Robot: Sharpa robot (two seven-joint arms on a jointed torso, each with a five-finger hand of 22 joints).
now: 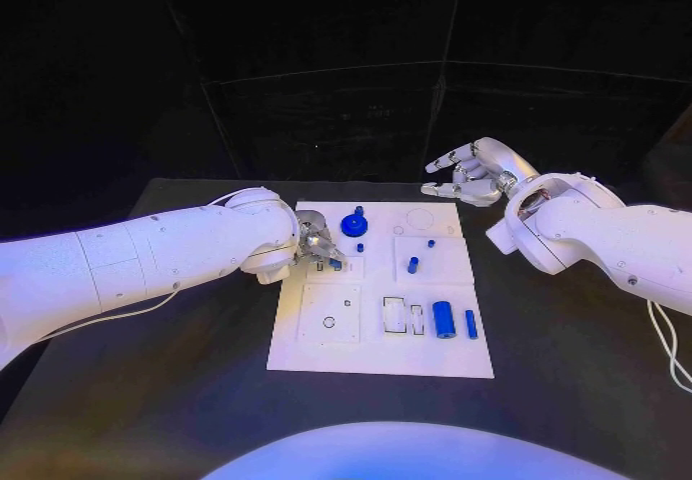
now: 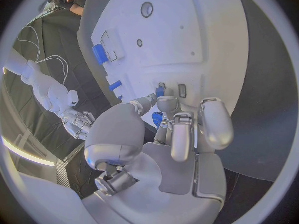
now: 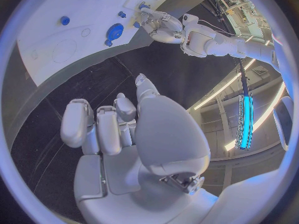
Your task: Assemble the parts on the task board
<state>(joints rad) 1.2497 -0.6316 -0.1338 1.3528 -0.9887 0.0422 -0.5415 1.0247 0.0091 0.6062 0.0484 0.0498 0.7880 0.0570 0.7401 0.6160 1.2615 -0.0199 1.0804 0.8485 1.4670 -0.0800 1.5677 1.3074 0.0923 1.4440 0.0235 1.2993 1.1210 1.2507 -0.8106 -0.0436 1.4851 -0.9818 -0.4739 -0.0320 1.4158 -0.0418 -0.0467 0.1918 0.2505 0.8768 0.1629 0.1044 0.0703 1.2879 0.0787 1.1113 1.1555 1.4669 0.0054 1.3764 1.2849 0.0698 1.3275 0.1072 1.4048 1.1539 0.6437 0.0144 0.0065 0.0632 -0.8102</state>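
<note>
The left hand [image 1: 315,250] is over the task board [image 1: 332,350], near the board's left edge toward its far end, with its fingers [image 2: 181,134] curled in around a small blue part [image 2: 157,118]; it seems to pinch that piece, though the fingers hide most of it. The right hand [image 1: 469,170] hangs over the black table [image 1: 577,340] just beyond the board's far right corner, fingers loosely bent and apart, with nothing in it. On the white board I count six blue parts besides the held one: a round knobbed piece [image 1: 353,224] near the far edge, three small pegs [image 1: 413,265] in the middle, and a thick cylinder [image 1: 444,319] with a slim bar [image 1: 470,322] beside it toward the near right corner.
</note>
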